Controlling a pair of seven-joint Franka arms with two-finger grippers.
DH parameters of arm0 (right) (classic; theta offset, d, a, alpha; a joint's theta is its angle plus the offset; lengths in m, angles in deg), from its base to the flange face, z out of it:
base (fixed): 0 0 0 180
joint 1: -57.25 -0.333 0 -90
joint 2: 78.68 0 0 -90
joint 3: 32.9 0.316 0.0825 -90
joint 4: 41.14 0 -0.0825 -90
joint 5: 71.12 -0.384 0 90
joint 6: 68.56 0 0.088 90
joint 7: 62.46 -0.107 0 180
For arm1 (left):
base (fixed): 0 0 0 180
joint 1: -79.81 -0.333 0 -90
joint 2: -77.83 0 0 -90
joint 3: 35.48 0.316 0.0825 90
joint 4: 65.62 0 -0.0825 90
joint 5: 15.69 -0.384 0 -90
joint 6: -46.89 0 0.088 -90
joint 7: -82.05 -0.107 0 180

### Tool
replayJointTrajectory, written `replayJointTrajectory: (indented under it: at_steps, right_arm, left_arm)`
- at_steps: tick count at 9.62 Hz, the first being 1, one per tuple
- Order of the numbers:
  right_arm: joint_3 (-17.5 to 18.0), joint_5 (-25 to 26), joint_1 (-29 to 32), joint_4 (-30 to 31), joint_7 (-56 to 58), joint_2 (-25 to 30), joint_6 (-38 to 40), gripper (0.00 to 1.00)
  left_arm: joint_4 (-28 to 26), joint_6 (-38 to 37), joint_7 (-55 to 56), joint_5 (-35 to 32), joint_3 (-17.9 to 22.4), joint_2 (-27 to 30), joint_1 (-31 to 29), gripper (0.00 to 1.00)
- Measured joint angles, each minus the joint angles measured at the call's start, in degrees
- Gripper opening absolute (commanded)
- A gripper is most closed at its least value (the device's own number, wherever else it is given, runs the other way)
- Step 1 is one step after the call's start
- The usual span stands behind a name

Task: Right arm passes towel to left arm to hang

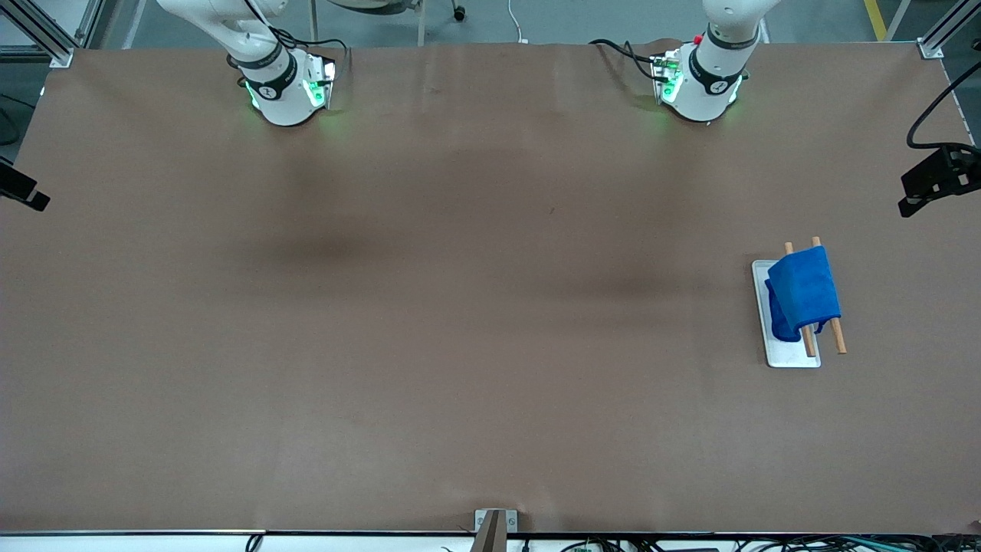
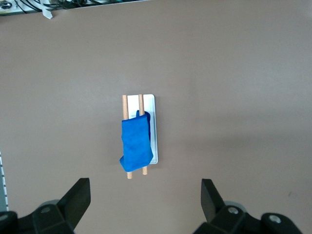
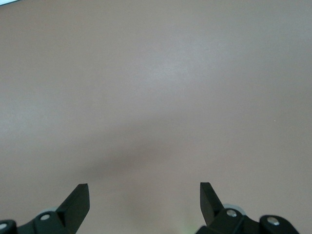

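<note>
- A wide brown table [image 1: 460,307] fills nearly the whole front view, its surface matte, with faint creases and soft darker shadow patches.
- Above its top edge lies a grey floor [image 1: 582,19] with a yellow line [image 1: 875,17] at one corner.
- Aluminium frame posts [image 1: 42,31] stand at the table's upper corners.
- A black camera mount [image 1: 935,180] juts in at one side edge.
- Loose cables [image 1: 613,546] run along the bottom edge.

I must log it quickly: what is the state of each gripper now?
Left gripper: jaws open, holding nothing, high over the towel.
Right gripper: jaws open, holding nothing, over bare table.
</note>
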Motion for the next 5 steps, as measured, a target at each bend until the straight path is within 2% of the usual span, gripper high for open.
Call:
replayJointTrajectory:
  at_steps: [4, 5]
  right_arm:
    - [-0.1, 0.0, 0.5, 0.0, 0.0, 0.0, 0.0, 1.0]
    - [0.0, 0.0, 0.5, 0.0, 0.0, 0.0, 0.0, 1.0]
  left_arm:
    - [-0.2, -4.0, 0.0, 0.5, -1.9, 0.9, 0.5, 1.0]
    - [-0.8, -4.4, 0.0, 0.5, -0.6, 1.7, 2.9, 1.0]
